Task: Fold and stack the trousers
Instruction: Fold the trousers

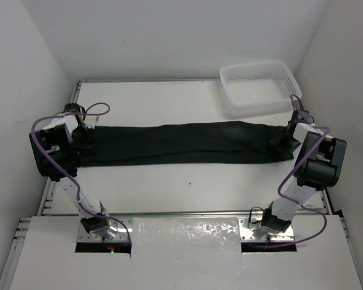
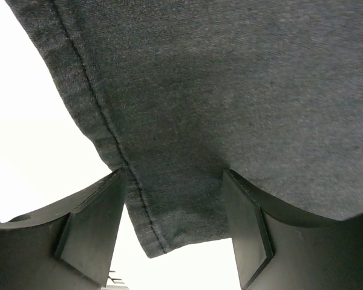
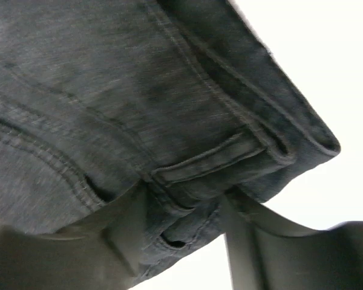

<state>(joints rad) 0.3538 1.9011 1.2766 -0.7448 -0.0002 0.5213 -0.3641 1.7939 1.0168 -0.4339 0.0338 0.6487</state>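
Observation:
The black trousers (image 1: 181,142) lie stretched flat across the table, folded lengthwise into one long band. My left gripper (image 1: 88,130) is at their left end. In the left wrist view a hemmed corner of the trousers (image 2: 230,90) lies between the spread fingers of the left gripper (image 2: 172,205), which is open and not pinching it. My right gripper (image 1: 287,138) is at the right end. There the waistband with its belt loop (image 3: 206,160) sits between the parted fingers of the right gripper (image 3: 181,217), also open.
A white mesh basket (image 1: 260,87) stands at the back right corner, just beyond the right gripper. Bare white table (image 1: 169,181) runs in front of the trousers and behind them. Walls close in on both sides.

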